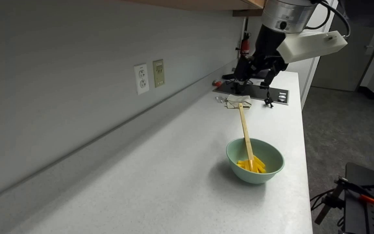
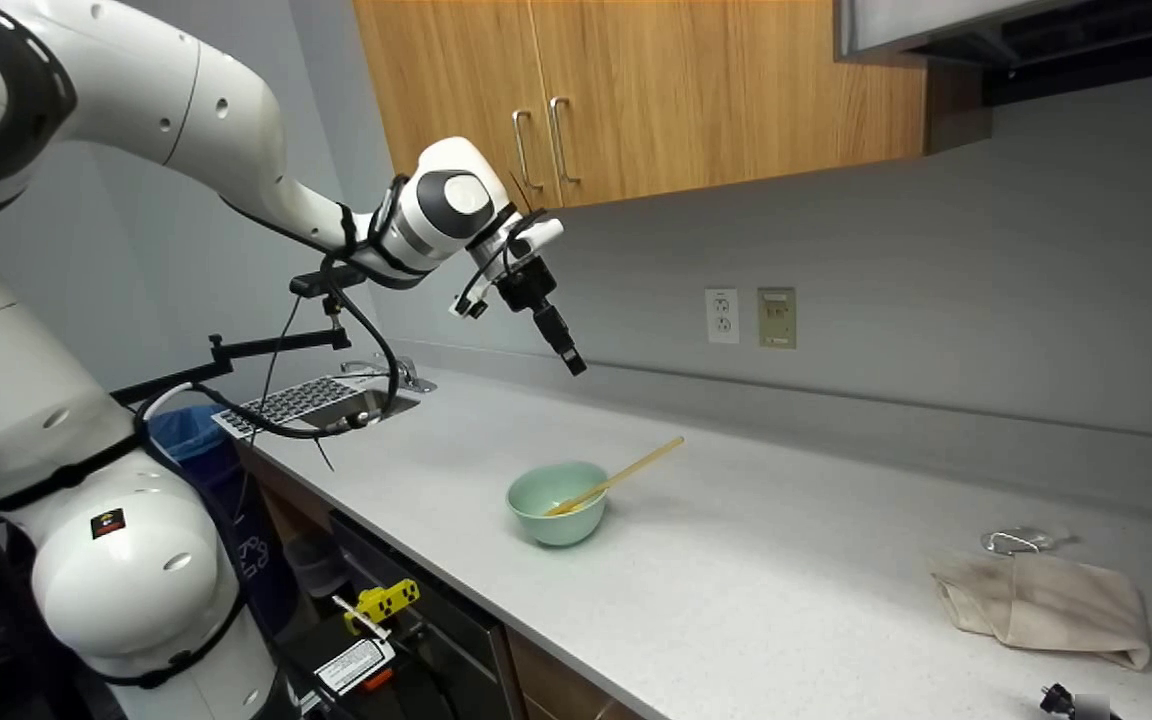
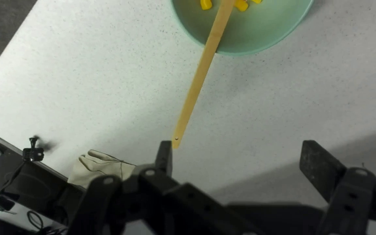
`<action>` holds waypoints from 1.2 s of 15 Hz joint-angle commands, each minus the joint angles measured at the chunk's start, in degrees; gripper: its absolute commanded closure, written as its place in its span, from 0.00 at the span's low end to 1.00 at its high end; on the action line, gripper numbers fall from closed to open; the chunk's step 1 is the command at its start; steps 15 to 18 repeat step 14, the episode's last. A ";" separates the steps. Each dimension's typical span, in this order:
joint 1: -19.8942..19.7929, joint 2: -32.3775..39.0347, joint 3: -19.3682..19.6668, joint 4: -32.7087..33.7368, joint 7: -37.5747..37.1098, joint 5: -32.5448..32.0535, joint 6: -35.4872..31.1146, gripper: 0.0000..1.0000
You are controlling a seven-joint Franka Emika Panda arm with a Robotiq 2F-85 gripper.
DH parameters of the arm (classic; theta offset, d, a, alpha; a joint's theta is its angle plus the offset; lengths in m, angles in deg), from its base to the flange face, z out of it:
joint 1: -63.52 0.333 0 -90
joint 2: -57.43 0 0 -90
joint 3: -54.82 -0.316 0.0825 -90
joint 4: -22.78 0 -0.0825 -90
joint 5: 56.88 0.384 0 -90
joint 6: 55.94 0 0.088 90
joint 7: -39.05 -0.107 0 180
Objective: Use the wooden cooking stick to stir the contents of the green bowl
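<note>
the wooden cooking stick (image 1: 245, 130) leans across the rim of the green bowl (image 1: 269, 155), its lower end among the yellow contents (image 1: 260, 164); above the counter (image 1: 174, 178) before me, the gripper (image 3: 238, 156) hangs unclenched, jaws spread wide.

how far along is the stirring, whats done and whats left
Looks done: the wooden stick is in the green bowl, its lower end among the yellow pieces and its other end jutting out. In hand: nothing; the gripper is open above the counter. Left: probably grasping the wooden stick and stirring. Whether any stirring has already happened, the pictures can't settle.
</note>
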 commanded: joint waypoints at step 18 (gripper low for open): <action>-2.13 -5.93 -3.84 -5.15 8.94 1.43 -0.77 0.00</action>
